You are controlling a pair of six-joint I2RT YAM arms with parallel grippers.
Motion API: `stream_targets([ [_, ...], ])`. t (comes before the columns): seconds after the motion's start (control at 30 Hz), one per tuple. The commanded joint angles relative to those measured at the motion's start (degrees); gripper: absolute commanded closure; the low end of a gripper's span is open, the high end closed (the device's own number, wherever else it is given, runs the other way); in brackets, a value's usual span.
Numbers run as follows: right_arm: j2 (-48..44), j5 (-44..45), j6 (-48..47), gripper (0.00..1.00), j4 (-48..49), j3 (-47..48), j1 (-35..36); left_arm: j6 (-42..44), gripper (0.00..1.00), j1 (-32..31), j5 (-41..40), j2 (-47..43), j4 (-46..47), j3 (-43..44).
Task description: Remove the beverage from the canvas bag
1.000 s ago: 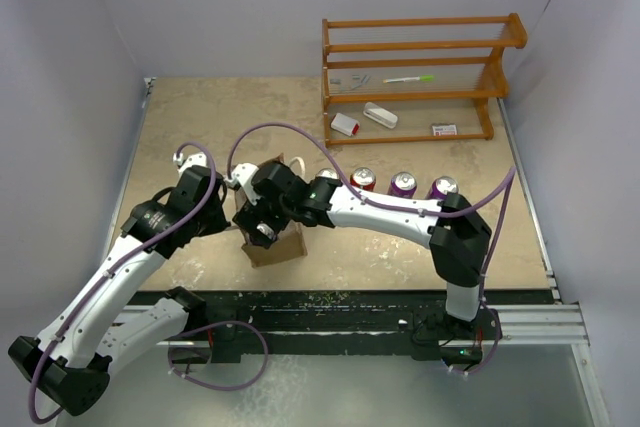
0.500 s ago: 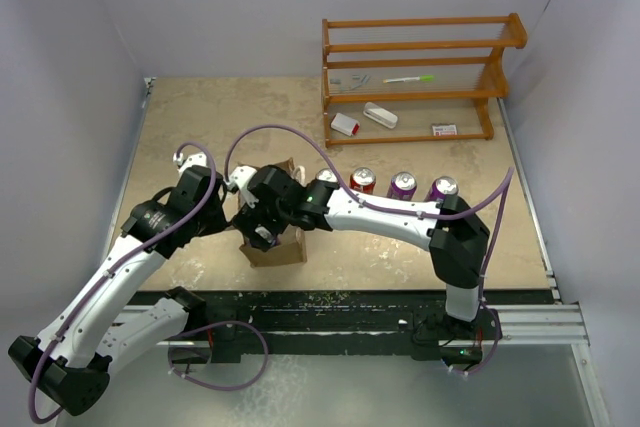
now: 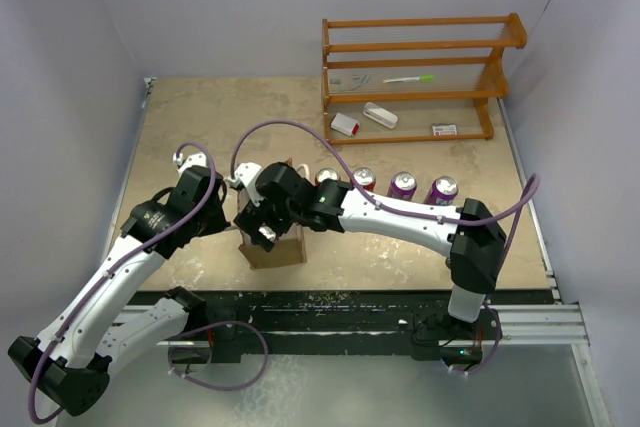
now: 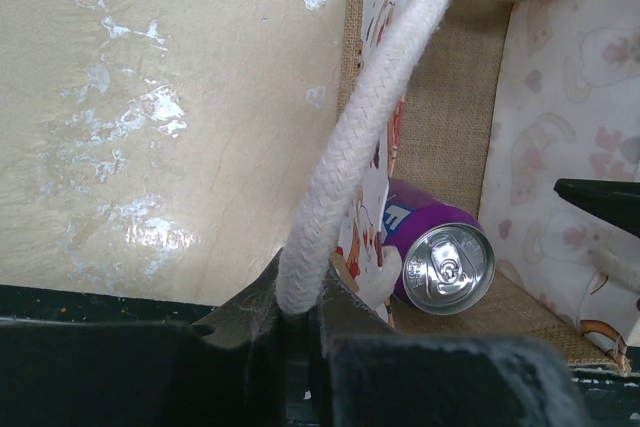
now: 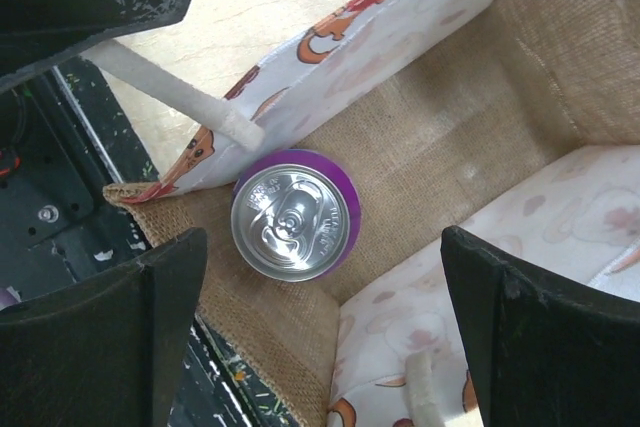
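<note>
The tan canvas bag stands upright near the table's front edge, its mouth held open. A purple beverage can stands upright inside on the burlap bottom, against one wall; it also shows in the left wrist view. My left gripper is shut on one white rope handle and pulls that side of the bag outward; in the top view it is at the bag's left. My right gripper is open, directly above the bag's mouth, its fingers wide on either side of the can.
Several drink cans stand in a row right of the bag, behind my right forearm. A wooden rack with small items stands at the back right. The second rope handle lies against the bag's inner lining.
My right arm's elbow has swung to the right while its gripper has stayed over the bag's mouth. My left gripper still holds the handle.
</note>
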Motion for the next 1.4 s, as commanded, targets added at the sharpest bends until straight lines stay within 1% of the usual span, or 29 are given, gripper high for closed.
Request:
stream_targets([
  [0.0,0.6,-3.7,-0.8,0.0,0.9,0.4,0.4,-0.5,1.0,-0.5,-0.5,-0.4,1.0,-0.3],
  [0.3,3.9,-4.6,-1.9,0.0,-1.0,0.4,0.4,-0.6,1.0,-0.6,-0.6,-0.3,0.9,-0.3],
  [0.53,4.9,-0.2,-1.8,0.0,-2.3,-1.2,0.5,-0.7,1.0,-0.6,-0.8,-0.5,0.9,-0.4],
  [0.67,4.9,0.4,-1.3,0.0,-3.0,-1.5,0.4,-0.7,1.0,-0.7,-0.7,-0.3,0.9,-0.4],
  [1.13,7.3,0.8,-1.4,0.08,-0.3,-2.8,0.5,-0.7,1.0,-0.7,-0.9,-0.4,1.0,-0.4],
  [1.37,7.5,0.4,-1.5,0.2,0.3,-3.2,0.5,-0.8,1.0,-0.8,-1.0,-0.5,0.8,-0.4],
])
